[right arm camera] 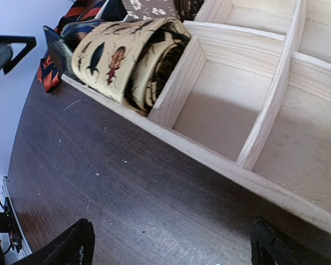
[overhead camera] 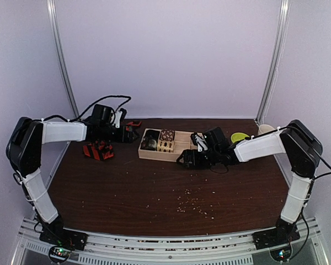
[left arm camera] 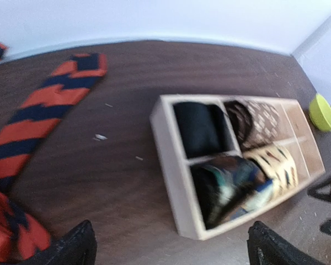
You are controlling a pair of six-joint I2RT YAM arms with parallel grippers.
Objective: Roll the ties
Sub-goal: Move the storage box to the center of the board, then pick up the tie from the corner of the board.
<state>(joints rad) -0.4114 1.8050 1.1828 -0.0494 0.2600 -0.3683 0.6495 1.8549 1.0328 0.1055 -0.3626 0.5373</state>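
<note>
Judging from how it lies, the tie [left arm camera: 44, 110] is not yet rolled: it rests loose and partly bunched on the table [left arm camera: 116, 182], left of the wooden tray [left arm camera: 168, 165], held by nothing. My left gripper [left arm camera: 171, 248] hangs near it, opened wide and empty; the right gripper [right arm camera: 168, 245] is likewise wide and empty, at the tray's near wall. Next I must catch one end and lay it straight.

I'm seeing red-orange and black diagonal stripes on the tie [left arm camera: 38, 110]. Pale wood tray [left arm camera: 168, 160] is showing a plain black roll [left arm camera: 201, 130], a brown roll [left arm camera: 259, 118] with white flowers, a cream roll [right arm camera: 127, 55] with dark fish and bugs. Dark brown table [left arm camera: 121, 182], lime-green bowl [left arm camera: 321, 112].
</note>
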